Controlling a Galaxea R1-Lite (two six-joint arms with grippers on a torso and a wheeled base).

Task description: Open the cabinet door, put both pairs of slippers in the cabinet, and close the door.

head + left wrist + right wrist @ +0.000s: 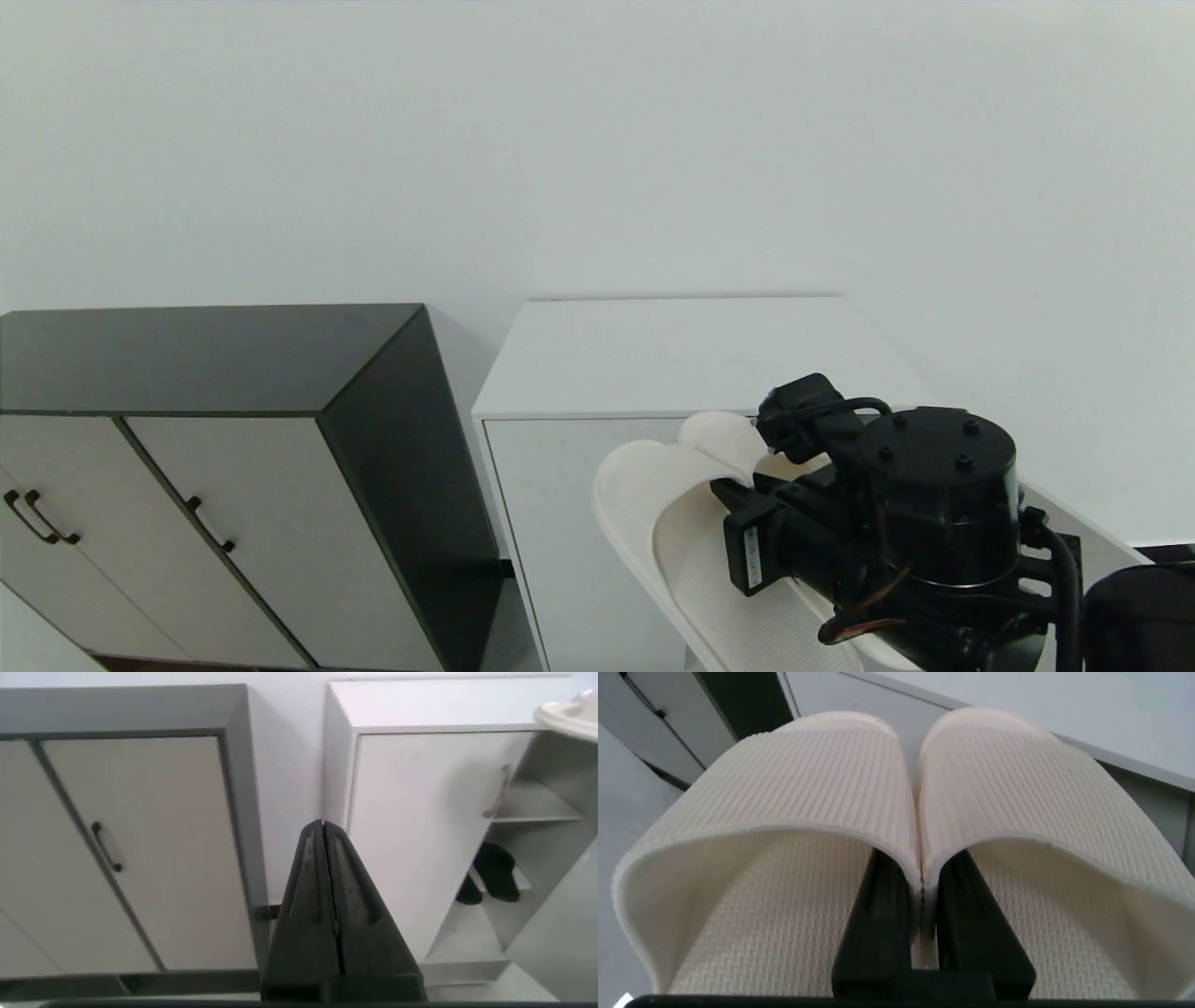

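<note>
Soft, even light falls from above (brightest on the wall [653,140] beyond the right gripper [922,901]). The black cabinet [215,355] to its left throws a faint shadow toward the white cabinet [672,355]. Shade pools under the cream slippers [785,793], around its fingers [878,929].

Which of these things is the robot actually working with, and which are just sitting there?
In the job: cream slippers, held in the right jaws; white cabinet, standing open; dark slippers on a shelf inside.
Just standing by: dark-topped cabinet, doors shut.
</note>
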